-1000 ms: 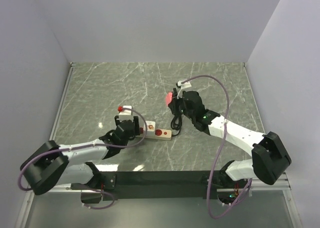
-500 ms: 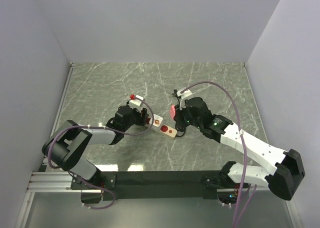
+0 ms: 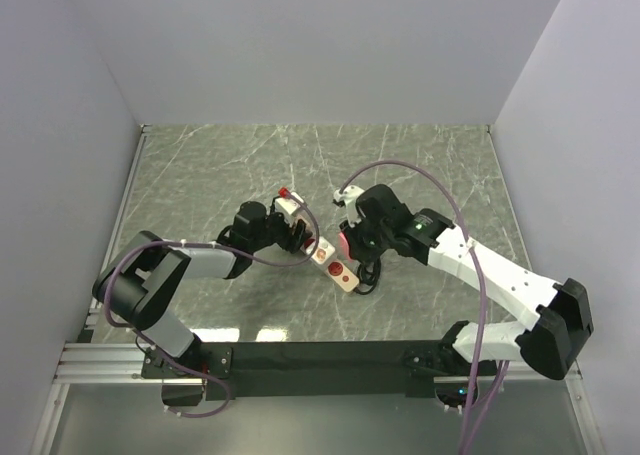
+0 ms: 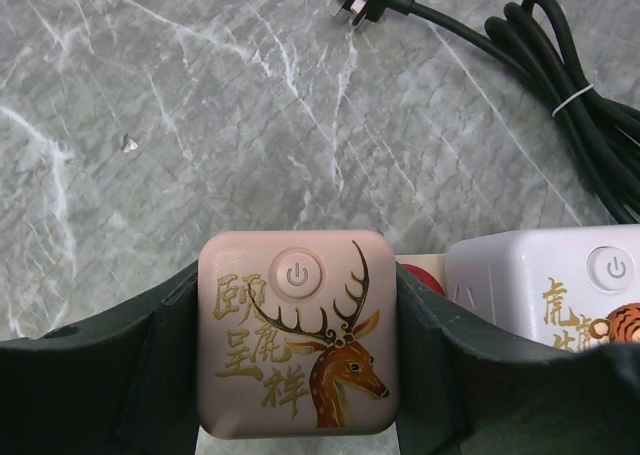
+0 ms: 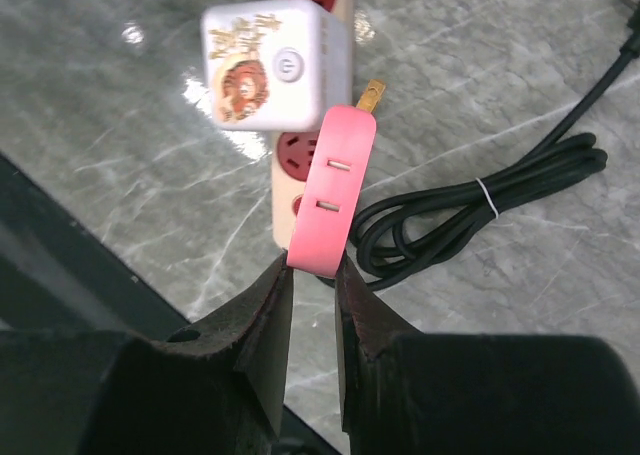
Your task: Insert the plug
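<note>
The plug (image 5: 333, 190), clamped in the right hand (image 5: 314, 273), is not yet inserted; the deer cube (image 4: 297, 347) is gripped by the left hand (image 4: 297, 310).

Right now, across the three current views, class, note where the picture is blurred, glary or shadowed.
Right wrist: the white tiger cube is blurred, the pink plug sharp; glare spots lie on the marble table beside that cube. Left wrist: the deer cube and marble are sharp and evenly lit. Top external: soft, faint shadows under the arms, two glare patches near the table's front edge.
</note>
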Tool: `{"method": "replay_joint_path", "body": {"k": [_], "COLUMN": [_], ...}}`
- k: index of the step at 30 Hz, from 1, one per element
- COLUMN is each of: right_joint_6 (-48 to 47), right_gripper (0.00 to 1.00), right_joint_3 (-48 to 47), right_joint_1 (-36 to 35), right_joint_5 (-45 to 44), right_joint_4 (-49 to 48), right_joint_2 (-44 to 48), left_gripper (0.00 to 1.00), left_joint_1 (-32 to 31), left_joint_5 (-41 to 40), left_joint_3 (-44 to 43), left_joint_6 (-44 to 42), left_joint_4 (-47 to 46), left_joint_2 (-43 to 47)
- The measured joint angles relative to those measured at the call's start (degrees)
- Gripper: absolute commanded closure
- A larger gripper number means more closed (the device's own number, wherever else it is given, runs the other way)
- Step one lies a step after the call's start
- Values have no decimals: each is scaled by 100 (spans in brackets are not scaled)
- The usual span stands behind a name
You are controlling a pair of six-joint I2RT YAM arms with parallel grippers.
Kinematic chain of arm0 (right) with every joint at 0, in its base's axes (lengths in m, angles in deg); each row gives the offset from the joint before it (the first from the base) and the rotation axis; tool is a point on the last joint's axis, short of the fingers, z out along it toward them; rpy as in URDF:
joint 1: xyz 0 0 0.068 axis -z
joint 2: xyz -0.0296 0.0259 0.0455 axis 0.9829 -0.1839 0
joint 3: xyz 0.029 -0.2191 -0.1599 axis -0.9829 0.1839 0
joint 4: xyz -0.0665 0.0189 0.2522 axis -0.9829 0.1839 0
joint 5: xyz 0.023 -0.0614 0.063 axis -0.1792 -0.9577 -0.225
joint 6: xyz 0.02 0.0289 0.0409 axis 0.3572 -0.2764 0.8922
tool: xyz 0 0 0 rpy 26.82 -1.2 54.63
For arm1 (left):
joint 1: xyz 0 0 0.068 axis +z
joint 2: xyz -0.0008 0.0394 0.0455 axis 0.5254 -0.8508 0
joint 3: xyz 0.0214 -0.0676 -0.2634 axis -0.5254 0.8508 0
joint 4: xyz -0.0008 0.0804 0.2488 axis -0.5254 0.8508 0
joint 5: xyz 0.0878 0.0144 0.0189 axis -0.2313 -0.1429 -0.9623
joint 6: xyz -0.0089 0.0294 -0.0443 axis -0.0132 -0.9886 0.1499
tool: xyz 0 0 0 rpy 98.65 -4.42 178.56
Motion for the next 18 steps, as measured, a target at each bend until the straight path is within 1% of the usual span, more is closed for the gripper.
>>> {"method": "replay_joint_path", "body": {"k": [4, 8, 11, 12, 14, 15, 17, 18], "right_joint_6": [-127, -129, -52, -9, 39, 46, 42, 28], "right_gripper": [100, 100, 100, 100, 100, 100, 100, 100], "right_joint_3": [-404, -669, -678, -678, -680, -682, -713, -752], "right_joint_1": [-2, -24, -83, -111, -162, -181, -190, -190], "right_joint_5": [313, 455, 490, 511, 560, 610, 695, 752], "right_joint_4": [393, 654, 835, 935, 1132, 1246, 1438, 1578], "right_joint_2": [-101, -507, -745, -787, -789, -772, -765, -778], "left_gripper": [99, 99, 94, 89, 83, 77, 72, 63], "left_joint_1": [50, 101, 116, 120, 127, 127, 133, 136], "left_joint_5": [201, 407, 494, 501, 498, 494, 483, 476], "left_joint_3": [-7, -7, -7, -7, -7, -7, -7, -7], "left_joint_6": [-50, -74, -107, -107, -105, -103, -98, -94], "left_joint_4": [28, 74, 74, 76, 76, 74, 74, 74], "left_joint_2": [0, 2, 2, 2, 2, 2, 2, 2]}}
